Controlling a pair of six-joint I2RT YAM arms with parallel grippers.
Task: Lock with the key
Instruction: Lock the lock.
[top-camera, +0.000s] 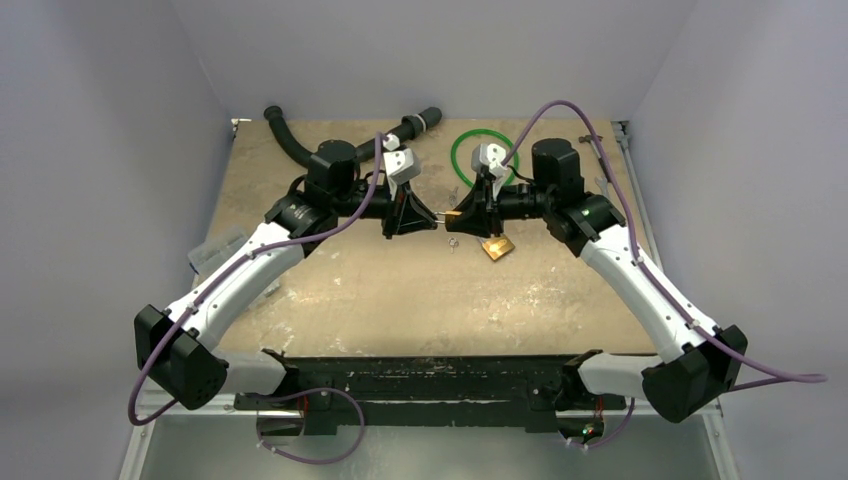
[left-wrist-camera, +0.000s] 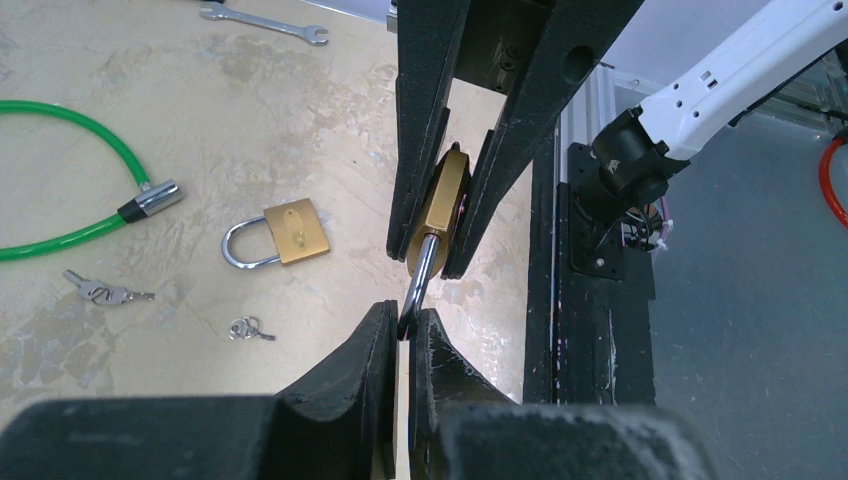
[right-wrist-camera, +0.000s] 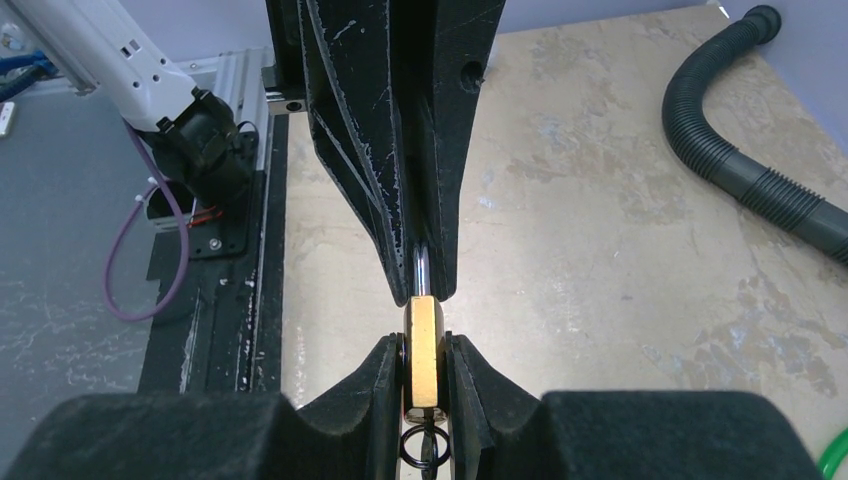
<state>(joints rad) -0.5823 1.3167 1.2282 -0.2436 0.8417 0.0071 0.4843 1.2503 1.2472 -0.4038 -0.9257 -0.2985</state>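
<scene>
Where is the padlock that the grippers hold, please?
Top view: the padlock hangs above the table's middle between the arms; the right gripper clamps its brass body, the left gripper pinches its shackle.

I count two brass padlocks: the lock up in the air and a second padlock lying flat on the table. Two small key bunches lie there too, one bunch and another bunch. I also see one green cable loop, one wrench and one black hose.
</scene>
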